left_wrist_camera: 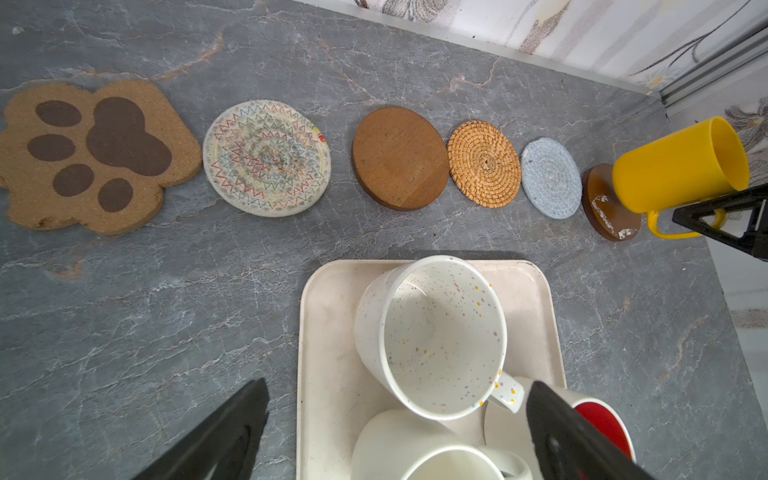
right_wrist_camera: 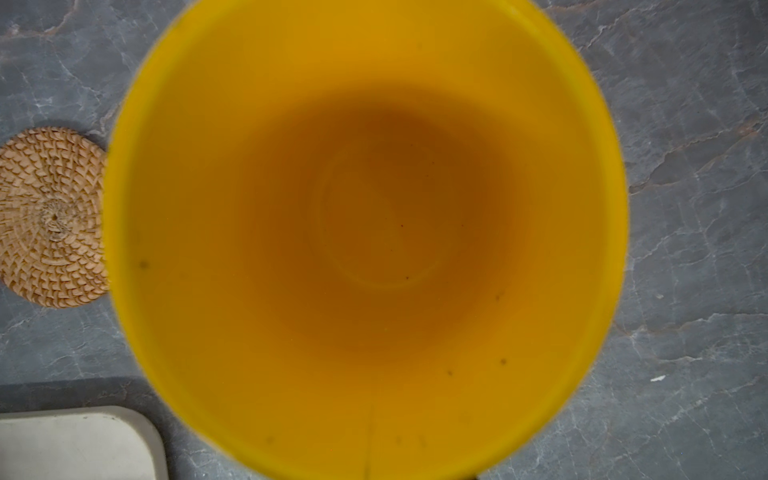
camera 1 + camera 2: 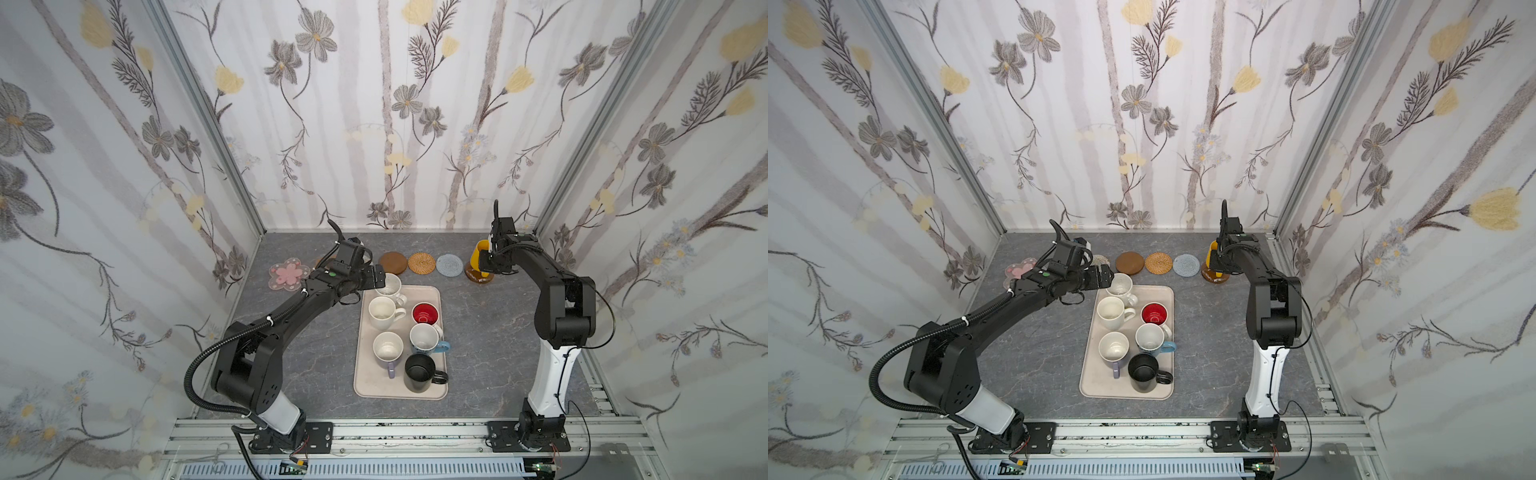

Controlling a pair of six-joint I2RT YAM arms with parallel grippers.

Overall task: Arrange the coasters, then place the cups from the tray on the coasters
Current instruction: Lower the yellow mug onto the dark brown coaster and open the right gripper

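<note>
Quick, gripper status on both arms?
Left gripper: open, empty, poised at the speckled mug on the tray.
Right gripper: shut on the yellow mug by its handle, at the amber coaster.

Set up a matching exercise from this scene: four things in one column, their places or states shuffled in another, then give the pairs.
Things
1. yellow mug
2. speckled mug
3. black mug
4. rattan coaster

Places or states
A. on the tray's near right corner
B. between the wooden disc and the grey-blue coaster
C. upright, gripped by the right gripper at the amber disc
D. at the tray's far end, beside the open left gripper

Pairs: 1-C, 2-D, 3-A, 4-B
</note>
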